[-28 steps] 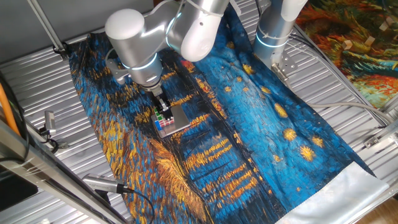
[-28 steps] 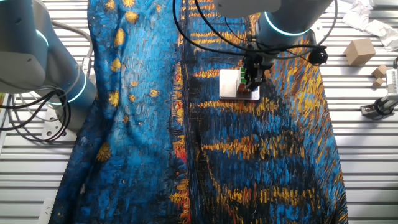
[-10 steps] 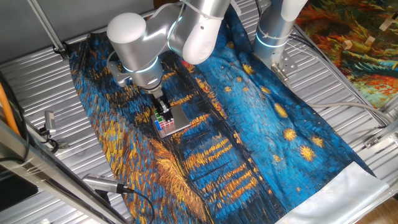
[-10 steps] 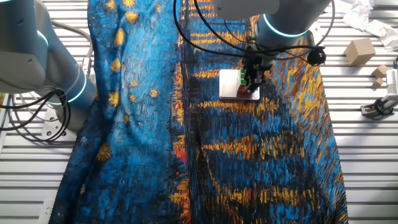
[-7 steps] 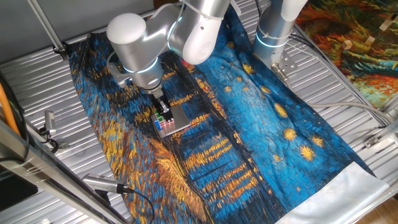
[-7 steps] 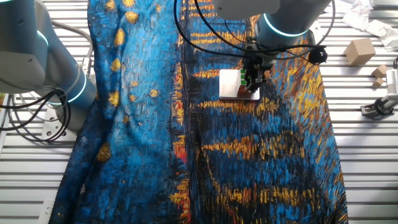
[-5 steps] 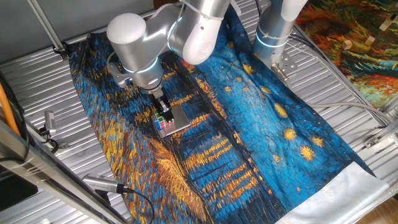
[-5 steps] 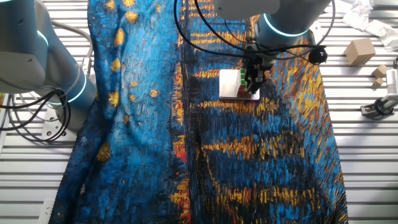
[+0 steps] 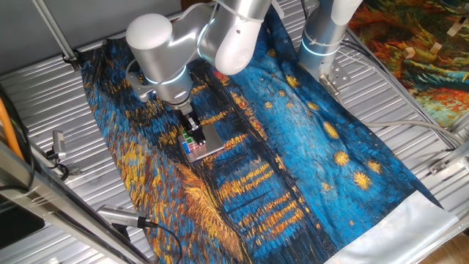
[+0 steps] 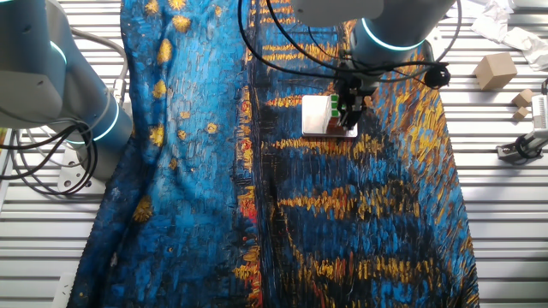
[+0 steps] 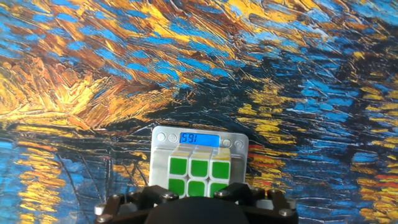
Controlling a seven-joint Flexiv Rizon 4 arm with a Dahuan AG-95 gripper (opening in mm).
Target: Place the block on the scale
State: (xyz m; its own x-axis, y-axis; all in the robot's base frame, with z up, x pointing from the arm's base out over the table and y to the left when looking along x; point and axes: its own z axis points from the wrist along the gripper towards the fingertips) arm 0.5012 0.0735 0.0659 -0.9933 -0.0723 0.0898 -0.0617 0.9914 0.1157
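The block [image 9: 194,147] is a small cube with green, red and white stickers. It rests on the near end of the scale [image 9: 215,136], a thin silver platform on the painted cloth. In the hand view the block's green top [image 11: 199,169] sits just below the scale's lit blue display [image 11: 199,138], which shows digits. My gripper [image 9: 190,130] stands right over the block, with its fingers down at the block's sides, and looks open. In the other fixed view the gripper [image 10: 351,96] covers part of the block [image 10: 344,108] at the right edge of the scale [image 10: 317,116].
A blue and orange painted cloth [image 9: 293,147] covers the ribbed metal table. A second arm's base [image 10: 90,115] stands at the cloth's edge. A wooden block [image 10: 494,70], small parts and crumpled paper [image 10: 505,17] lie off the cloth at the far right.
The arm has stayed in place over the block. The block and the scale have stayed where they were.
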